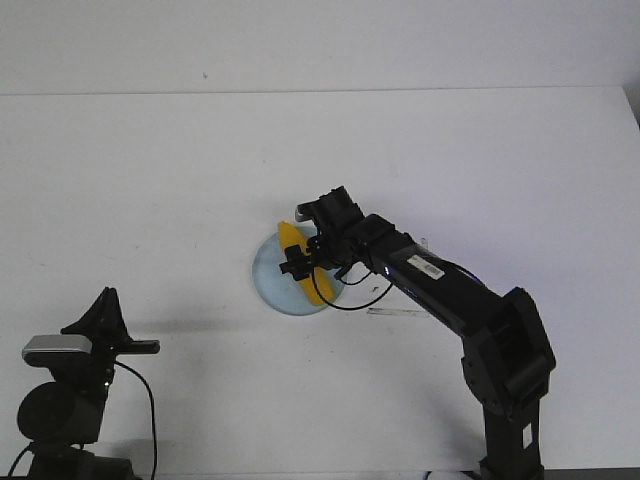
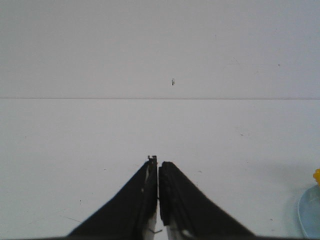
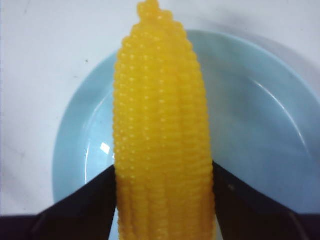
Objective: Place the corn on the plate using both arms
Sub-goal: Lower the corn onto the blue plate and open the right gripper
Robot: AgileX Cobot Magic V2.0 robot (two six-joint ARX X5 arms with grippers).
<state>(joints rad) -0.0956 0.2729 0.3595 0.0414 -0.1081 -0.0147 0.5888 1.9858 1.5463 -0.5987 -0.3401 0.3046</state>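
The yellow corn [image 1: 292,240] lies lengthwise over the pale blue plate [image 1: 268,276] near the middle of the table. My right gripper [image 1: 304,264] is shut on it, one black finger on each side of the cob. In the right wrist view the corn [image 3: 162,125] fills the middle, its pointed tip away from the gripper [image 3: 164,172], with the plate [image 3: 260,115] beneath. Whether the corn touches the plate I cannot tell. My left gripper [image 1: 105,300] stands at the near left, far from the plate, and is shut on nothing [image 2: 158,164]. A sliver of the plate [image 2: 310,215] shows in the left wrist view.
The white table [image 1: 150,180] runs to a white wall behind. The right arm [image 1: 450,300] reaches in from the near right, with a black cable looping beside the plate. The left wrist camera module [image 1: 60,348] sits at the near left corner.
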